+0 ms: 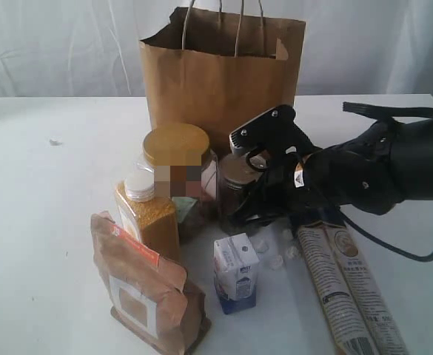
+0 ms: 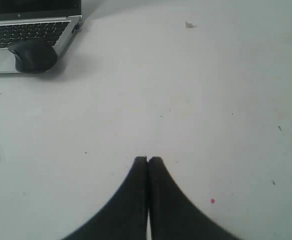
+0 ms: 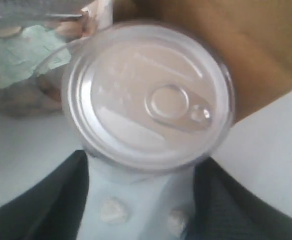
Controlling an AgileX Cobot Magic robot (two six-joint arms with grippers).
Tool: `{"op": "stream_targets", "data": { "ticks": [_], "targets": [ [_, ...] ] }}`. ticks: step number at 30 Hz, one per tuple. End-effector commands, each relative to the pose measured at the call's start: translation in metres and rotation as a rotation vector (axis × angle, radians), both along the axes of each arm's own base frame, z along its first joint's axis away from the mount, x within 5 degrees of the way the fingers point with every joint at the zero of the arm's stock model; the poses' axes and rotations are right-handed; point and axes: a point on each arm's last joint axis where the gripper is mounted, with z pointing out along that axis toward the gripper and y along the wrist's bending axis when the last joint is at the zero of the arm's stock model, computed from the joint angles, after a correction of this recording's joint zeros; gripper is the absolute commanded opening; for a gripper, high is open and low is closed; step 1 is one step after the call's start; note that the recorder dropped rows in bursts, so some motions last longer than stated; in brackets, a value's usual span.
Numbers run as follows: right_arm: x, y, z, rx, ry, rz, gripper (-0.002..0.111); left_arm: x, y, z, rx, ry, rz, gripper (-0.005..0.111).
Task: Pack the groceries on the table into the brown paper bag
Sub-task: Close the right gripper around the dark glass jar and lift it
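Observation:
The brown paper bag [image 1: 223,81] stands open at the back of the table [image 1: 38,192]. In front of it are the groceries: a gold-lidded clear jar [image 1: 175,144], a yellow-grain bottle [image 1: 148,214], a small white-blue carton [image 1: 236,270], a brown pouch with an orange strip [image 1: 146,288] and a long beige packet [image 1: 349,288]. My right gripper [image 1: 243,177] reaches in from the right, its fingers against both sides of the dark jar [image 1: 235,185]. The jar's pull-tab lid [image 3: 150,100] fills the right wrist view above that gripper [image 3: 142,165]. My left gripper [image 2: 147,159] is shut and empty over bare table.
Small white lumps [image 1: 275,251] lie on the table between the carton and the packet. A laptop [image 2: 31,25] with a black mouse [image 2: 33,55] on it sits near the left arm. The bag's wall [image 3: 265,45] is just behind the dark jar.

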Motion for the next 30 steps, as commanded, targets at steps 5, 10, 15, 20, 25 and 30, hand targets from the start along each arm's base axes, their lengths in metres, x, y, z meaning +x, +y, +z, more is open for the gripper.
{"op": "stream_targets", "data": {
  "ticks": [5,10,15,20,25,30],
  "targets": [
    [0.0,0.001,0.001,0.007,-0.006,0.0,0.048,0.0,-0.001,-0.002,-0.007,-0.001,-0.008,0.0],
    [0.0,0.0,0.0,0.009,0.013,-0.015,0.075,0.0,-0.001,-0.002,-0.007,-0.001,-0.008,0.0],
    [-0.002,0.002,-0.001,0.027,0.025,-0.025,0.082,0.0,-0.001,-0.002,-0.007,-0.001,-0.008,0.0],
    [-0.003,0.008,0.002,0.121,0.042,-0.083,0.082,0.0,-0.001,-0.002,-0.007,-0.001,-0.008,0.0],
    [0.005,0.014,-0.005,0.21,0.024,-0.132,0.082,0.0,-0.001,-0.002,-0.007,-0.001,-0.008,0.0],
    [0.012,0.019,-0.019,0.235,-0.011,-0.129,0.082,0.0,-0.001,-0.002,-0.007,-0.001,-0.008,0.0]
  ]
}}
